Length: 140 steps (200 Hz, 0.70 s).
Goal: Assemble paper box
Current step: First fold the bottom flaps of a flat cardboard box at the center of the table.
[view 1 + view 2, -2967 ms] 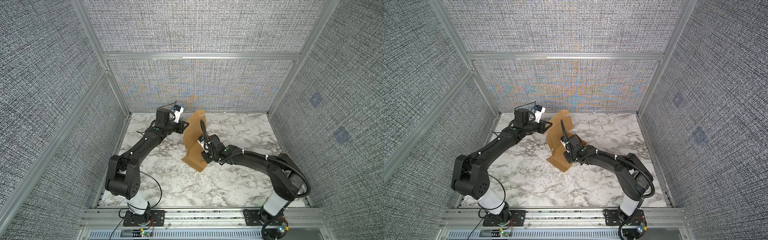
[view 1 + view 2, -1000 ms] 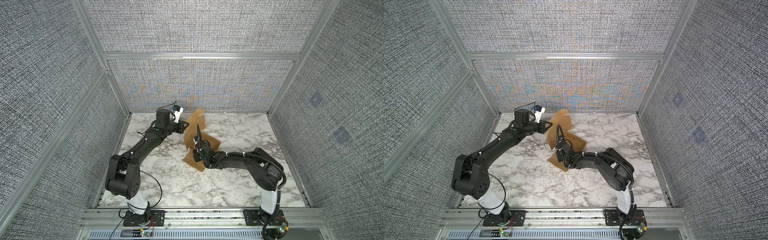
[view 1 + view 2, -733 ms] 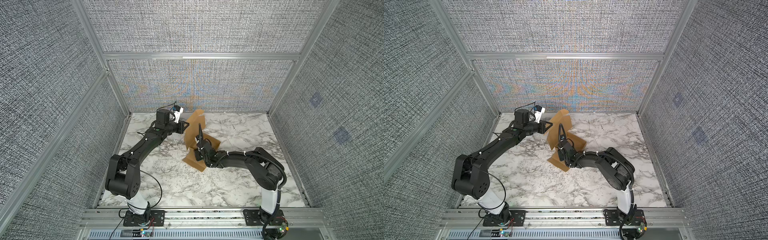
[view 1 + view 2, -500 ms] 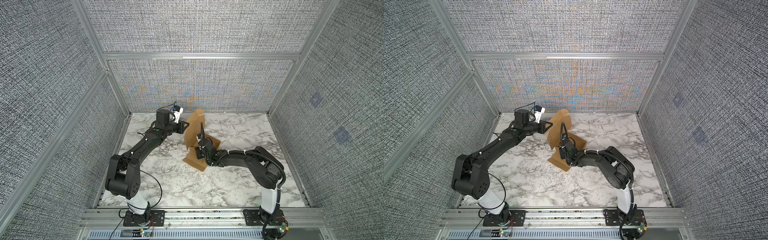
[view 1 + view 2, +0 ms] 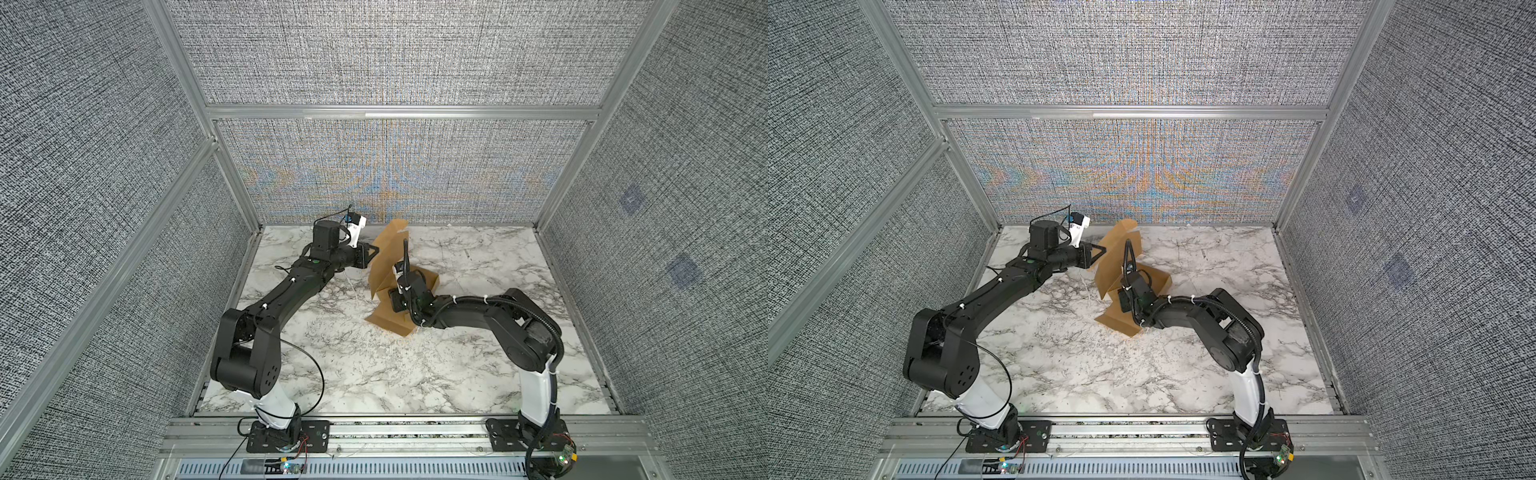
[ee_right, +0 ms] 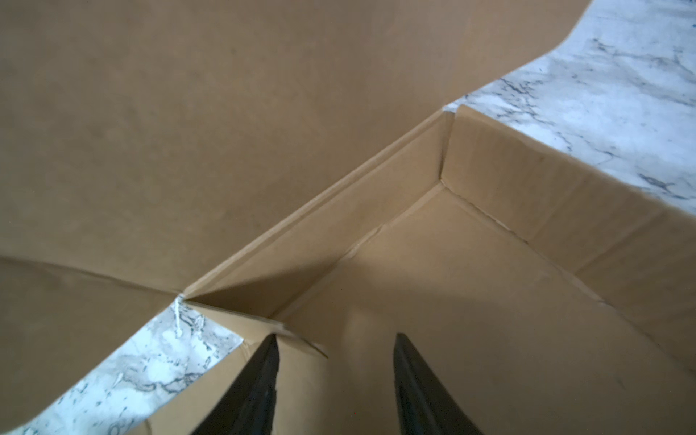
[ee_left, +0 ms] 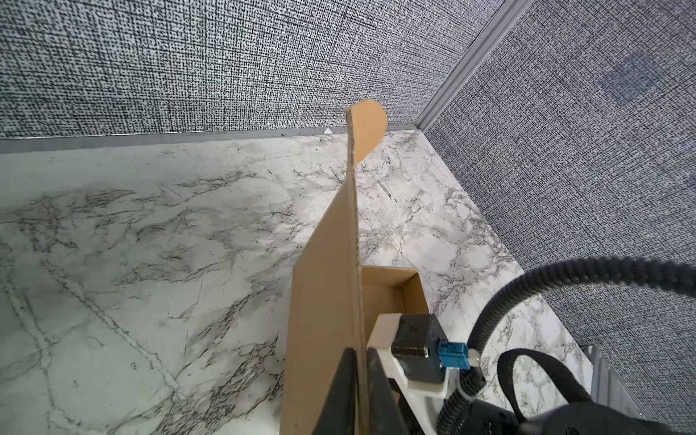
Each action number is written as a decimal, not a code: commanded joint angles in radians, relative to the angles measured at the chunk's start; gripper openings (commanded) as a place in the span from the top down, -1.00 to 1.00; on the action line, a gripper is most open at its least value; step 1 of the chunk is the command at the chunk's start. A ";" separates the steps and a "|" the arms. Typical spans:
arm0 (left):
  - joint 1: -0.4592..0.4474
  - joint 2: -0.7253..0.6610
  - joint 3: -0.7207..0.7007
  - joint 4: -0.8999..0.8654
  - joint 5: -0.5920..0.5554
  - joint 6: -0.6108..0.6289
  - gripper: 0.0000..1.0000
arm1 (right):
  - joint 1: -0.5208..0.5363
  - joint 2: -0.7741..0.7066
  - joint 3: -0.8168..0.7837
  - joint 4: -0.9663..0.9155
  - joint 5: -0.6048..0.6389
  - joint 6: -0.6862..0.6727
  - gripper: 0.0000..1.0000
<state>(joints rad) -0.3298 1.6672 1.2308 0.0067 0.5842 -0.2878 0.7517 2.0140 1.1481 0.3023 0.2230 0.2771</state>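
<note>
The paper box point(image 5: 390, 325) is a tan cardboard piece, partly folded, standing at the middle back of the marble table in both top views. Its tall lid panel point(image 5: 1115, 255) stands upright with a rounded tab point(image 7: 367, 130) at the far end. My left gripper point(image 7: 359, 352) is shut on the edge of that panel point(image 7: 324, 286), reaching in from the left point(image 5: 374, 252). My right gripper point(image 6: 333, 339) is open inside the shallow tray over its floor point(image 6: 470, 320), nothing between the fingers. One fingertip point(image 6: 269, 350) is next to a low side flap. The right gripper point(image 5: 394, 302) is partly hidden in the top views.
Grey fabric walls on aluminium posts point(image 5: 557, 178) enclose the table on three sides; the box stands clear of the back wall. The right wrist's black cable point(image 5: 406, 257) loops up beside the lid panel. A metal rail point(image 5: 395, 432) runs along the front edge.
My right gripper's jaws have spread wider and its wrist has shifted slightly toward the back wall, deeper into the tray. The left arm and the upright panel have stayed put.
</note>
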 commanded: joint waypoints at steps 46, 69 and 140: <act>-0.002 -0.005 0.004 0.017 0.022 -0.012 0.81 | -0.010 -0.006 0.007 0.016 -0.014 -0.024 0.00; -0.003 -0.003 0.000 0.024 0.026 -0.022 0.81 | -0.021 0.000 0.009 -0.004 0.004 -0.013 0.00; -0.003 0.002 0.007 0.027 0.041 -0.034 0.81 | -0.035 0.017 0.027 -0.005 -0.007 -0.015 0.00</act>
<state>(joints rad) -0.3313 1.6672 1.2320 0.0135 0.6060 -0.3164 0.7189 2.0247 1.1603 0.2871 0.2119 0.2550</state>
